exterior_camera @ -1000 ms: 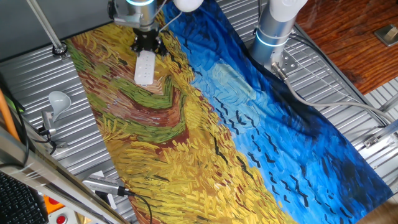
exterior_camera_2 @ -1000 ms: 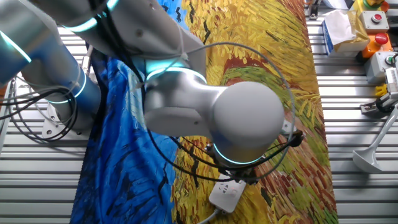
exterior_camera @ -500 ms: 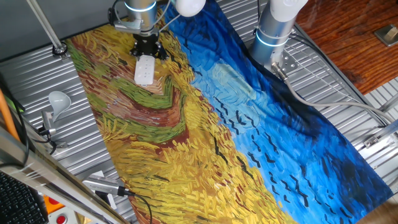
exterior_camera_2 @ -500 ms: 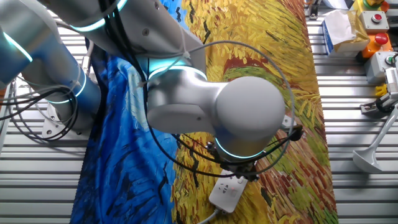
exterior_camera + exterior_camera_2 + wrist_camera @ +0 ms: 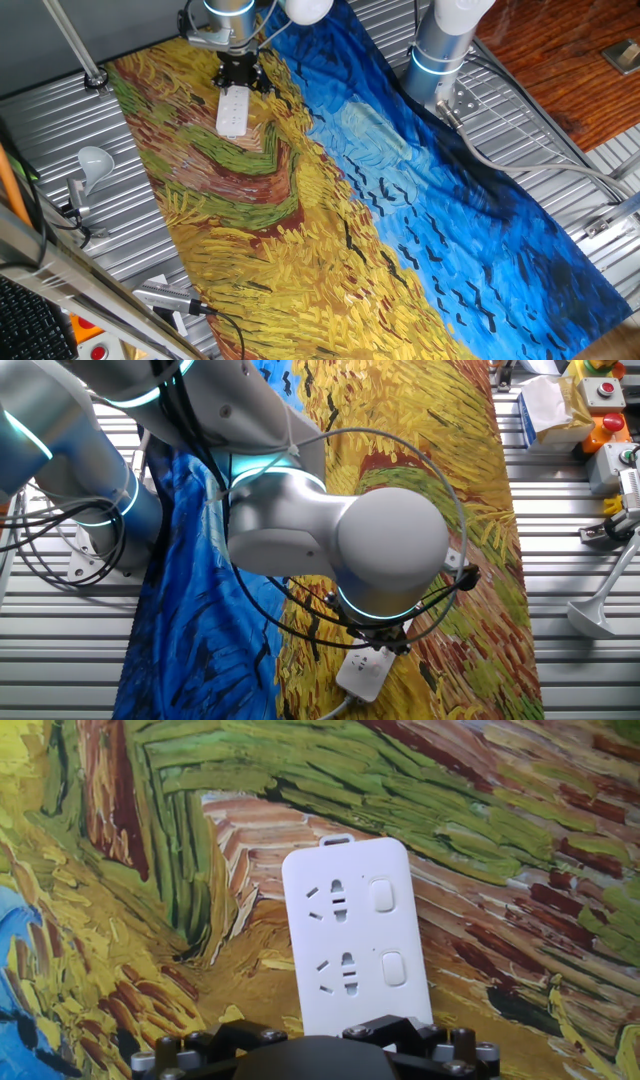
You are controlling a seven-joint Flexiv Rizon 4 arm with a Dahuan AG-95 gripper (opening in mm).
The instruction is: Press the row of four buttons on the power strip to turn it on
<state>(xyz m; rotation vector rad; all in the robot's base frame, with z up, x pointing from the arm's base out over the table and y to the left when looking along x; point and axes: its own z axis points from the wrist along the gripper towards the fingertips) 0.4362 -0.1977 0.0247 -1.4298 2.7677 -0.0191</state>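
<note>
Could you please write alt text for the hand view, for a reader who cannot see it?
A white power strip lies on a painted yellow, green and brown cloth, showing two sockets, each with a pale button beside it. The gripper's dark body fills the bottom edge.

Two opposite overheads; hand view close above the power strip (image 5: 355,940).

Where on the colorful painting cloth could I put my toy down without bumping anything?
The yellow and blue stretch of the cloth, from below the power strip to the near edge, is bare. It is crowded at the far end, where the tool hangs over the strip, and along the metal side by the white ladle.
</note>
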